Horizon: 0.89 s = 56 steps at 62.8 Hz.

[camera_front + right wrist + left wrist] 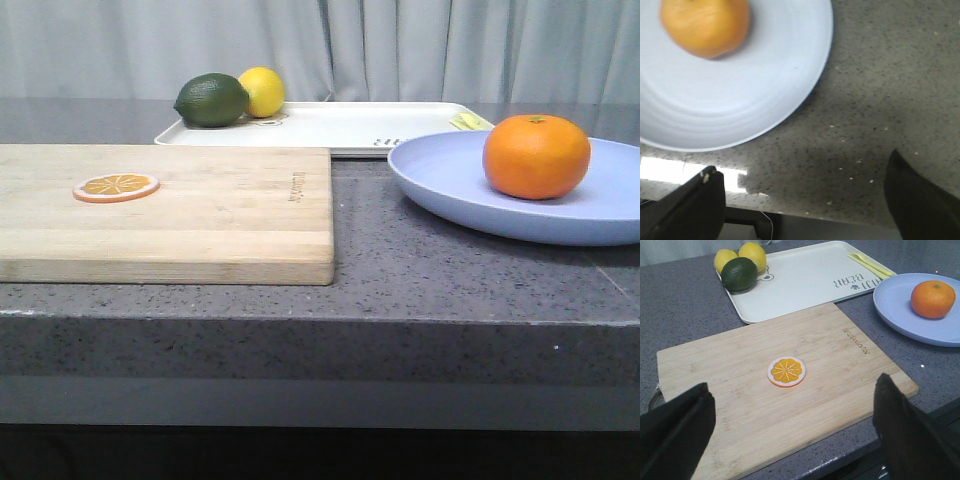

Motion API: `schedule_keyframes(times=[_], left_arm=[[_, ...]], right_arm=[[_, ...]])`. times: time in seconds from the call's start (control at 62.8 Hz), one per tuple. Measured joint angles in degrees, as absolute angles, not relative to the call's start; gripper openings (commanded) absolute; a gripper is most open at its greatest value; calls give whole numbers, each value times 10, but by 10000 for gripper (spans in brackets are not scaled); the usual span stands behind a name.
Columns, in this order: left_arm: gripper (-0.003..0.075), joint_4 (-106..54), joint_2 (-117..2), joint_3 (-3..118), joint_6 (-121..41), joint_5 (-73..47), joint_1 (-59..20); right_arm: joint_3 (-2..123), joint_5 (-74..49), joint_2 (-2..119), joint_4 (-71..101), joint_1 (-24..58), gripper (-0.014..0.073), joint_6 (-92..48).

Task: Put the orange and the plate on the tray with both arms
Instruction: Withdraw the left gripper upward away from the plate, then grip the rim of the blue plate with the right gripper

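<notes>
The orange (536, 155) rests on the lavender-blue plate (450, 180) at the right of the counter; both also show in the left wrist view, orange (933, 299) on plate (895, 305), and in the right wrist view, orange (705, 25) on plate (770, 75). The cream tray (340, 128) lies behind, flat on the counter, tray (800, 280). My left gripper (792, 415) is open over the near edge of the cutting board. My right gripper (800, 187) is open above the counter's front edge, just short of the plate. Neither arm shows in the front view.
A wooden cutting board (200, 215) with an orange slice (116, 187) lies at the left. A green lime (211, 100) and a lemon (262, 91) sit at the tray's far left corner; a second lemon (725, 260) shows there too. Yellow utensils (871, 264) lie on the tray's right end.
</notes>
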State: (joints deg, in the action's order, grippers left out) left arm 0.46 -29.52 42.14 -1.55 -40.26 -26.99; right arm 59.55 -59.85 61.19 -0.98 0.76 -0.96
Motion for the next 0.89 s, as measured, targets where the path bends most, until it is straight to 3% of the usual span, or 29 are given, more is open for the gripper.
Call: schedule_keyframes(times=[0.143,0.382,0.605,0.892], left_arm=[[619,5,-295,421,-15,-403,-270],[619,5,-295,421,-15,-403,-270],[619,5,-295,421,-15,-403,-270],[619,5,-295,421,-15,-403,-270]], right_arm=[[606,-603,658,32,-87,648,-60],[605,-611,739,244,-241,648,-170],[585,-618,805,356,-249,648,-217],[583,-593,868,414,-202,622,-223]])
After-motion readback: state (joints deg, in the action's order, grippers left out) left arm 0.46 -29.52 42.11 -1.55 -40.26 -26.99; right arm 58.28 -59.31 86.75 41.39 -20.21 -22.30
